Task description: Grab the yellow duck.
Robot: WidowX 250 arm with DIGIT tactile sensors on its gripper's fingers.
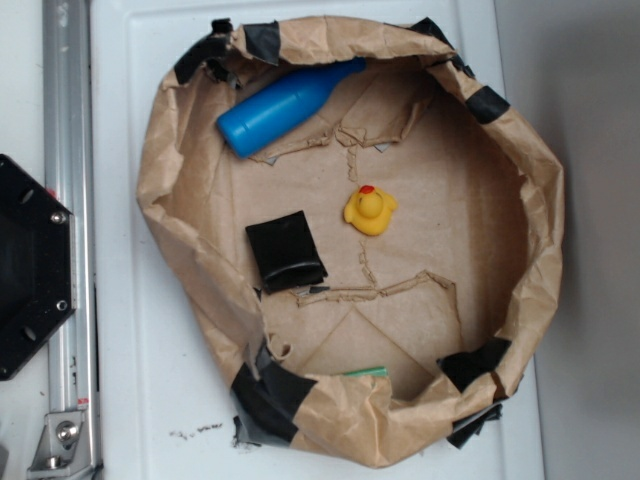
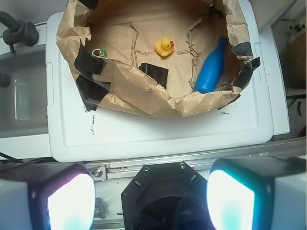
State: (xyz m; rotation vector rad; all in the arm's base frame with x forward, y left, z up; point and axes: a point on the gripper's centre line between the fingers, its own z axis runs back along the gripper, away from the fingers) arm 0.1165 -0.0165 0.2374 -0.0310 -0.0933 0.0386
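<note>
White table with a brown paper nest [image 1: 180,290], the gripper [image 2: 151,201] parked outside it.

In the wrist view the yellow duck [image 2: 164,47] sits at upper centre of the frame, well apart and straight ahead of the spread, empty fingers [image 2: 72,201] (blue bottle [image 2: 211,67] to its right, black square [image 2: 153,73] nearer).

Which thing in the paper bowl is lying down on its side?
The blue bottle is lying on its side against the paper wall. The yellow duck sits upright and the black square lies flat.
</note>
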